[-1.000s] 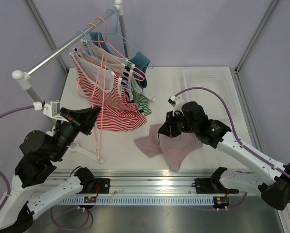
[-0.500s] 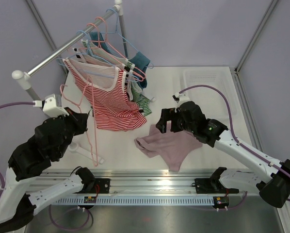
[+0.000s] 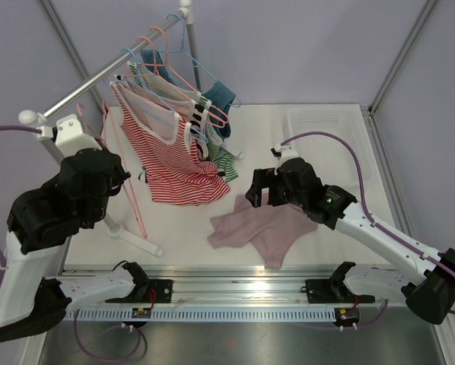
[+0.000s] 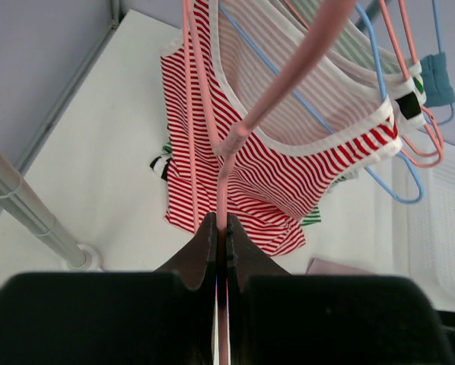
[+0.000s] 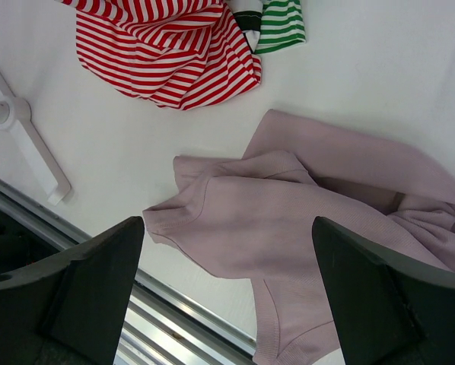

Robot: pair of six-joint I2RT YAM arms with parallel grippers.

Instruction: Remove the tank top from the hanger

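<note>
A mauve tank top [image 3: 262, 224] lies crumpled on the white table, off any hanger. My right gripper [image 3: 259, 190] hovers well above its left part, jaws wide open and holding nothing; the right wrist view shows the tank top [image 5: 303, 220] below the right gripper [image 5: 227, 222]. My left gripper [image 3: 119, 176] is raised at the left, beside the rack post. It is shut on the thin wire of a bare pink hanger [image 3: 136, 213]. The left wrist view shows the left gripper [image 4: 221, 224] pinching that pink hanger [image 4: 235, 137], which rises away from the camera.
A clothes rack rail [image 3: 98, 80] crosses the back left, with a red-striped top [image 3: 174, 163] and other garments on pink and blue hangers. Its foot [image 3: 132, 237] rests on the table. A clear bin [image 3: 326, 129] sits at the back right.
My right gripper opened and let go of the mauve tank top, which settled flat on the table. My left arm moved the pink hanger back toward the rack post.
</note>
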